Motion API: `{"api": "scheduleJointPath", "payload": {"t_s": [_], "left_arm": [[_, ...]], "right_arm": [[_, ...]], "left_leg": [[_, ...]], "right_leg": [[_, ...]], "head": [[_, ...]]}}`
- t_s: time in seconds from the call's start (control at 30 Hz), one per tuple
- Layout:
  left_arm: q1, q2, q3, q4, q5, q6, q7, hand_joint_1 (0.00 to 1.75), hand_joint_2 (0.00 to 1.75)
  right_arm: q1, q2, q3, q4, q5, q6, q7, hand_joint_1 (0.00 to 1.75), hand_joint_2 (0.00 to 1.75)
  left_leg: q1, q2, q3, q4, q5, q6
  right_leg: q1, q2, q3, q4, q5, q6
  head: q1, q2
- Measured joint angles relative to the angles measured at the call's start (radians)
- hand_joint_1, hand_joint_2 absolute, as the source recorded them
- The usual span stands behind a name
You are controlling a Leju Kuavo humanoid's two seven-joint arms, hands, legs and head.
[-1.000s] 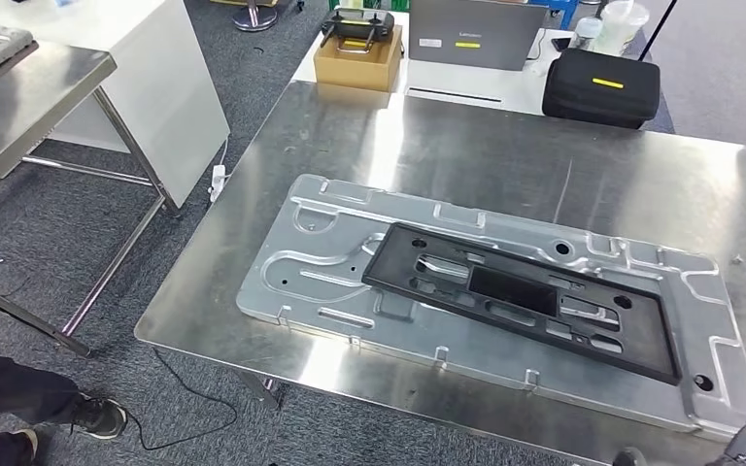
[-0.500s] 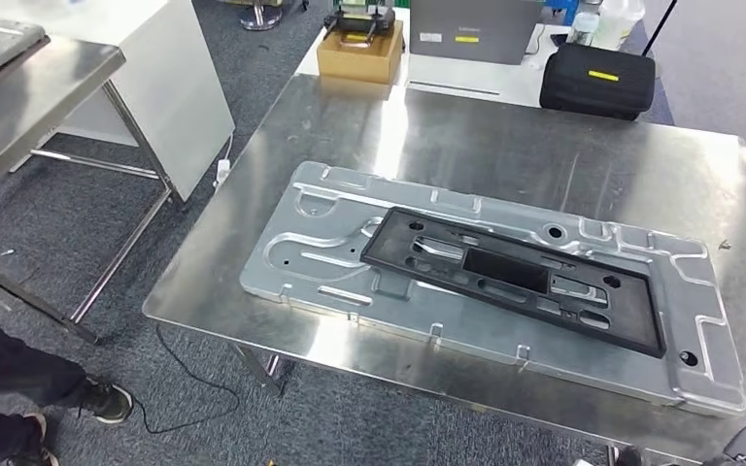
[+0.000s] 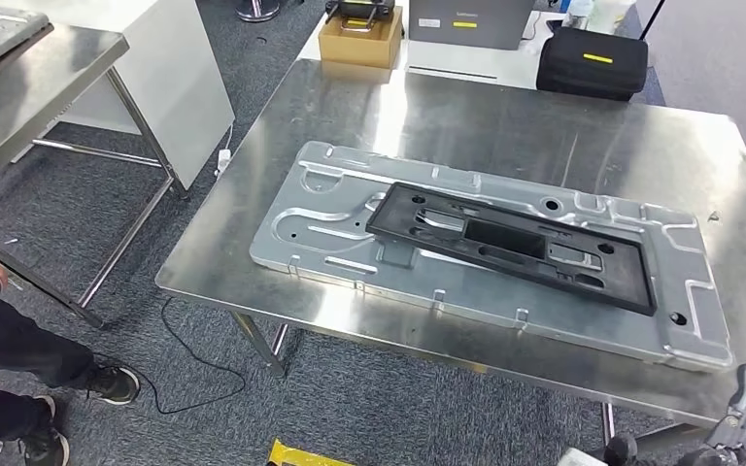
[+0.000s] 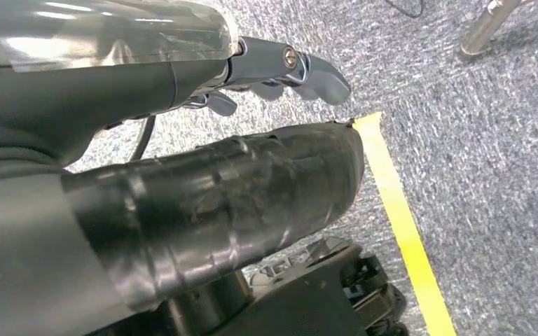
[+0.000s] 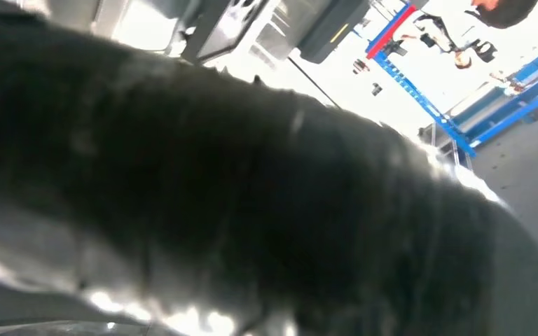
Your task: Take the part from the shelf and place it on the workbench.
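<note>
Since a second ago the whole scene in my head view is sliding upward and shrinking a little, so it is my own camera that is moving back, not the things on the workbench (image 3: 466,116). The black part (image 3: 510,248) is lying flat on the large silver stamped panel (image 3: 350,209), toward that panel's right half, and the panel is spanning the middle of the workbench, running slantwise from the left edge toward the near right corner. My right hand (image 3: 743,413) is hanging just off the near right corner, higher than the workbench edge, touching nothing; its fingers are pointing upward and apart, holding nothing. My left hand (image 4: 280,70) is hanging over grey carpet beside a strip of yellow floor tape (image 4: 399,224); its fingers are loosely extended with nothing in them. At the far edge a cardboard box (image 3: 359,44) and a black case (image 3: 588,63) are sitting on a white table. A second steel table (image 3: 29,87) is standing to the left, and a person's leg (image 3: 19,354) is showing at the near left.
</note>
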Motion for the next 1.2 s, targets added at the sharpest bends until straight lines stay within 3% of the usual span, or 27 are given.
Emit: {"api": "scheduleJointPath", "payload": {"t_s": [0.07, 0.1, 0.17, 0.23, 0.27, 0.3, 0.37, 0.43, 0.47, 0.53, 0.6, 0.63, 0.73, 0.77, 0.8, 0.83, 0.87, 0.9, 0.93, 1.0, 1.03, 1.1, 1.13, 1.2], "left_arm": [[0.001, 0.0, 0.001, 0.0, 0.0, 0.001, 0.0, 0.0, 0.0], [0.001, 0.0, 0.002, 0.0, 0.001, 0.001, 0.001, 0.0, 0.0], [0.003, 0.0, 0.003, 0.0, 0.002, 0.002, 0.001, 0.0, 0.0], [0.003, 0.0, 0.004, 0.0, 0.003, 0.002, 0.002, 0.0, 0.0], [0.003, 0.0, 0.004, 0.0, 0.003, 0.002, 0.002, 0.0, 0.0], [0.003, 0.0, 0.005, 0.0, 0.004, 0.002, 0.002, 0.0, 0.0], [0.003, 0.001, 0.005, 0.0, 0.005, 0.003, 0.002, 0.0, 0.0], [0.0, 0.001, 0.006, 0.0, 0.007, 0.003, 0.002, 0.0, 0.0], [-0.001, 0.001, 0.006, 0.0, 0.008, 0.004, 0.001, 0.0, 0.0], [-0.002, 0.001, 0.009, 0.0, 0.008, 0.005, 0.001, 0.0, 0.0], [-0.002, 0.001, 0.012, 0.0, 0.01, 0.006, 0.001, 0.0, 0.0], [-0.002, 0.0, 0.013, 0.0, 0.01, 0.007, 0.001, 0.0, 0.0], [-0.003, 0.0, 0.014, 0.0, 0.011, 0.007, 0.0, 0.0, 0.0], [-0.003, 0.0, 0.015, 0.0, 0.011, 0.007, 0.0, 0.0, 0.0], [-0.002, 0.0, 0.016, 0.0, 0.011, 0.007, 0.0, 0.0, 0.0], [-0.002, 0.0, 0.017, 0.0, 0.011, 0.007, 0.0, 0.0, 0.0], [-0.002, 0.0, 0.017, 0.0, 0.011, 0.007, 0.0, 0.0, 0.0], [-0.003, 0.0, 0.018, 0.0, 0.011, 0.007, 0.0, 0.0, 0.0], [-0.003, 0.0, 0.019, 0.0, 0.011, 0.007, 0.0, 0.0, 0.0], [-0.004, 0.0, 0.02, 0.0, 0.011, 0.007, 0.0, 0.0, 0.0], [-0.003, 0.0, 0.02, 0.0, 0.011, 0.007, 0.0, 0.0, 0.0], [0.0, 0.0, 0.021, 0.0, 0.011, 0.007, 0.0, 0.0, 0.0], [0.002, 0.0, 0.021, 0.0, 0.011, 0.007, 0.0, 0.0, 0.0], [0.004, 0.0, 0.022, 0.0, 0.011, 0.007, 0.0, 0.0, 0.0]], "right_arm": [[-0.001, 0.003, -0.001, 0.005, 0.0, 0.0, 0.0, 0.0, 0.0], [-0.002, 0.005, -0.001, 0.008, 0.001, 0.0, 0.0, 0.0, 0.0], [-0.003, 0.009, -0.002, 0.012, 0.002, 0.0, 0.0, 0.0, 0.0], [-0.004, 0.013, -0.002, 0.016, 0.002, 0.0, 0.0, 0.0, 0.0], [-0.004, 0.014, -0.002, 0.019, 0.003, 0.0, 0.0, 0.0, 0.0], [-0.004, 0.015, -0.002, 0.022, 0.003, 0.0, 0.0, 0.0, 0.0], [-0.006, 0.016, -0.002, 0.028, 0.004, 0.0, 0.0, 0.0, 0.0], [-0.007, 0.016, -0.002, 0.032, 0.004, 0.0, 0.0, 0.0, 0.0], [-0.008, 0.016, -0.001, 0.034, 0.004, 0.0, 0.0, 0.0, 0.0], [-0.011, 0.017, -0.001, 0.037, 0.005, 0.0, -0.001, 0.0, 0.0], [-0.012, 0.019, -0.001, 0.039, 0.006, 0.0, -0.002, 0.0, 0.0], [-0.012, 0.02, -0.001, 0.04, 0.006, 0.0, -0.002, 0.0, 0.0], [-0.012, 0.021, -0.001, 0.044, 0.007, 0.0, -0.003, 0.0, 0.0], [-0.013, 0.021, -0.001, 0.046, 0.007, 0.0, -0.003, 0.0, 0.0], [-0.013, 0.021, -0.001, 0.047, 0.007, 0.0, -0.003, 0.0, 0.0], [-0.013, 0.021, -0.001, 0.049, 0.007, 0.0, -0.003, 0.0, 0.0], [-0.013, 0.021, -0.001, 0.049, 0.007, 0.0, -0.003, 0.0, 0.0], [-0.014, 0.021, -0.001, 0.05, 0.007, 0.0, -0.003, 0.0, 0.0], [-0.016, 0.021, -0.001, 0.05, 0.007, 0.0, -0.003, 0.0, 0.0], [-0.019, 0.022, -0.001, 0.05, 0.006, 0.0, -0.003, 0.0, 0.0], [-0.02, 0.023, -0.002, 0.05, 0.006, 0.0, -0.003, 0.0, 0.0], [-0.02, 0.024, -0.002, 0.05, 0.007, 0.0, -0.003, 0.0, 0.0], [-0.021, 0.025, -0.002, 0.051, 0.006, 0.0, -0.003, 0.0, 0.0], [-0.021, 0.026, -0.001, 0.051, 0.007, 0.0, -0.003, 0.0, 0.0]], "left_leg": [[0.002, -0.001, -0.004, 0.003, 0.003, -0.013], [0.003, -0.003, -0.011, 0.015, -0.013, -0.019], [0.007, -0.005, -0.037, 0.087, -0.09, -0.028], [0.01, -0.005, -0.067, 0.204, -0.176, -0.033], [0.011, -0.005, -0.07, 0.248, -0.194, -0.034], [0.011, -0.005, -0.059, 0.261, -0.188, -0.035], [0.011, -0.005, 0.014, 0.187, -0.133, -0.032], [0.008, -0.005, 0.112, 0.044, -0.107, -0.025], [0.006, -0.006, 0.142, -0.008, -0.108, -0.02], [0.0, -0.007, 0.156, -0.05, -0.109, -0.01], [0.003, -0.003, 0.144, -0.06, -0.085, 0.005], [0.006, 0.0, 0.135, -0.066, -0.071, 0.013], [0.005, 0.005, 0.093, -0.066, -0.036, 0.027], [0.004, 0.007, 0.077, -0.062, -0.026, 0.027], [0.003, 0.008, 0.06, -0.057, -0.016, 0.025], [0.003, 0.008, 0.043, -0.05, -0.007, 0.023], [0.003, 0.008, 0.024, -0.041, 0.001, 0.019], [0.003, 0.008, 0.007, -0.03, 0.008, 0.015], [0.003, 0.007, -0.008, -0.017, 0.013, 0.01], [0.002, 0.005, -0.027, -0.001, 0.024, -0.002], [0.002, 0.005, -0.032, 0.002, 0.032, -0.008], [0.007, 0.004, -0.044, 0.005, 0.035, -0.021], [0.009, 0.003, -0.054, 0.02, 0.012, -0.027], [0.012, 0.001, -0.08, 0.099, -0.087, -0.034]], "right_leg": [[-0.001, -0.001, -0.012, -0.005, 0.013, -0.015], [-0.003, -0.003, -0.019, -0.007, 0.021, -0.024], [-0.004, -0.007, -0.039, -0.009, 0.04, -0.039], [0.0, -0.009, -0.065, -0.006, 0.059, -0.044], [0.001, -0.01, -0.08, -0.004, 0.068, -0.044], [0.002, -0.011, -0.095, -0.001, 0.077, -0.044], [0.003, -0.011, -0.121, 0.006, 0.093, -0.041], [0.003, -0.012, -0.139, 0.013, 0.108, -0.035], [0.004, -0.012, -0.144, 0.014, 0.116, -0.03], [0.003, -0.014, -0.148, 0.009, 0.136, -0.018], [0.002, -0.012, -0.153, 0.01, 0.133, -0.006], [0.001, -0.01, -0.161, 0.028, 0.106, -0.002], [-0.002, -0.005, -0.195, 0.178, -0.037, 0.008], [-0.003, -0.005, -0.201, 0.234, -0.06, 0.011], [-0.005, -0.005, -0.198, 0.27, -0.057, 0.014], [-0.007, -0.005, -0.18, 0.275, -0.032, 0.017], [-0.011, -0.005, -0.145, 0.245, 0.0, 0.019], [-0.015, -0.004, -0.096, 0.187, 0.018, 0.021], [-0.015, -0.003, -0.043, 0.114, 0.018, 0.02], [-0.011, -0.001, 0.02, 0.01, -0.011, 0.012], [-0.006, 0.0, 0.026, -0.01, -0.018, 0.004], [-0.005, -0.002, 0.008, -0.013, -0.003, -0.016], [-0.004, -0.004, -0.004, -0.013, 0.008, -0.026], [-0.003, -0.008, -0.034, -0.014, 0.033, -0.04]], "head": [[0.0, 0.0], [-0.001, 0.0], [-0.002, 0.0], [-0.003, 0.0], [-0.003, 0.0], [-0.003, 0.0], [-0.003, 0.0], [-0.002, 0.0], [-0.002, 0.0], [-0.002, 0.0], [-0.002, 0.0], [-0.001, 0.0], [0.0, 0.0], [-0.001, 0.0], [0.0, 0.0], [-0.001, 0.0], [-0.001, 0.0], [-0.001, 0.0], [-0.001, 0.0], [-0.001, 0.0], [-0.002, 0.0], [-0.002, 0.0], [-0.002, 0.0], [-0.002, 0.0]]}}
